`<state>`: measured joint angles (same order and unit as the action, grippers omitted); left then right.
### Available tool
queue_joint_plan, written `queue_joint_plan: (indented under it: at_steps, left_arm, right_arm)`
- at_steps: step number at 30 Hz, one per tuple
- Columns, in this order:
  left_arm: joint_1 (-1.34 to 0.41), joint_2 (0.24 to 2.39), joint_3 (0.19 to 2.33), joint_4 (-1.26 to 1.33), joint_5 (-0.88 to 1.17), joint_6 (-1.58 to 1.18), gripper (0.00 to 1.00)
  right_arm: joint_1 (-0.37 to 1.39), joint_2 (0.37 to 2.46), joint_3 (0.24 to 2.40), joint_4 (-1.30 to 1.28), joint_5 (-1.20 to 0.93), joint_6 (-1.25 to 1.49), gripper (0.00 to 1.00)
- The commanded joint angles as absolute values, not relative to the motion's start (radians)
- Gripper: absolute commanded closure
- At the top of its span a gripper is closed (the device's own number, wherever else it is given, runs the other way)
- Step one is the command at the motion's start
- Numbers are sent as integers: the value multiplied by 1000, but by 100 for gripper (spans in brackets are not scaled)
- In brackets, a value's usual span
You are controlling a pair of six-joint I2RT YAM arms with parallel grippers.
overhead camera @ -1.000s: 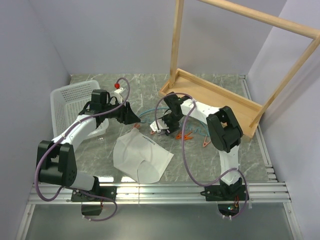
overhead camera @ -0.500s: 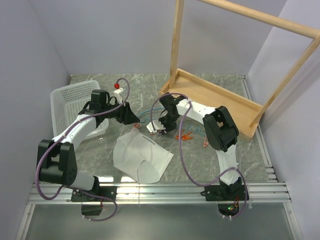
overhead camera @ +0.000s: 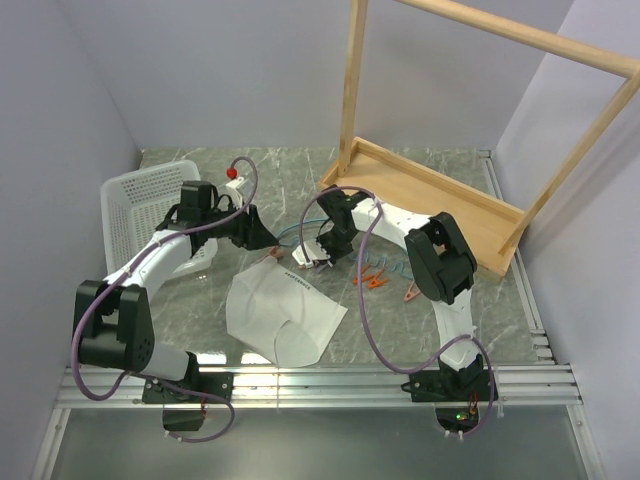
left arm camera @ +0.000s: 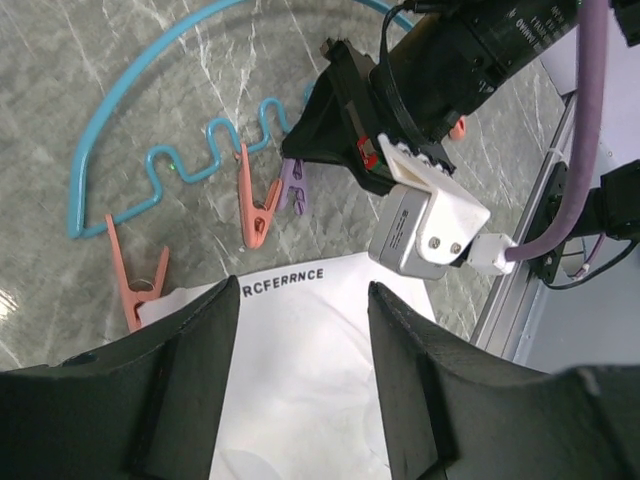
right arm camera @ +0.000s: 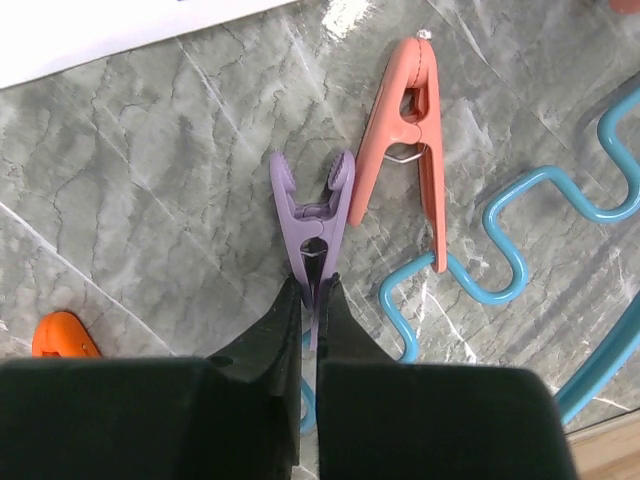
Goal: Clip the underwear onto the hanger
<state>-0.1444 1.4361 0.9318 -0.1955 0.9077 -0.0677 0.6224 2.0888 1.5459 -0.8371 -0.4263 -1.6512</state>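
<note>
The white underwear (overhead camera: pixel 282 316) lies flat on the marble table, its printed waistband toward the hanger. My left gripper (left arm camera: pixel 305 290) hovers open well above that waistband, underwear (left arm camera: pixel 300 390) showing between its fingers. The teal hanger (left arm camera: pixel 120 140) lies flat beyond it with two orange clips (left arm camera: pixel 255 200) and a purple clip (left arm camera: pixel 293 186) on its wavy bar. My right gripper (right arm camera: pixel 312 290) is shut on the tail of the purple clip (right arm camera: pixel 312 215), whose mouth is spread open. An orange clip (right arm camera: pixel 405 120) lies beside it on the hanger (right arm camera: pixel 500 262). From above, the right gripper (overhead camera: pixel 325 250) sits over the hanger (overhead camera: pixel 290 229).
A white perforated basket (overhead camera: pixel 130 205) stands at the back left. The big wooden rack (overhead camera: pixel 430 195) fills the back right. Loose orange clips (overhead camera: pixel 378 281) lie to the right of the underwear. Another orange piece (right arm camera: pixel 60 336) lies near the right fingers.
My right gripper has closed on the purple clip's tail and shifted slightly left. The orange clips to its right slid a little. The left arm has held still.
</note>
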Motion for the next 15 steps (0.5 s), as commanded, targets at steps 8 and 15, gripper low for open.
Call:
queue_joint_plan:
  at_steps: [8, 15]
  left_arm:
    - [-176, 1241, 763, -213, 885, -48, 46]
    - [-409, 968, 666, -377, 792, 570, 46]
  right_arm:
    - [624, 2091, 1589, -851, -448, -1608, 100]
    - [623, 2141, 1657, -903, -440, -1565, 100]
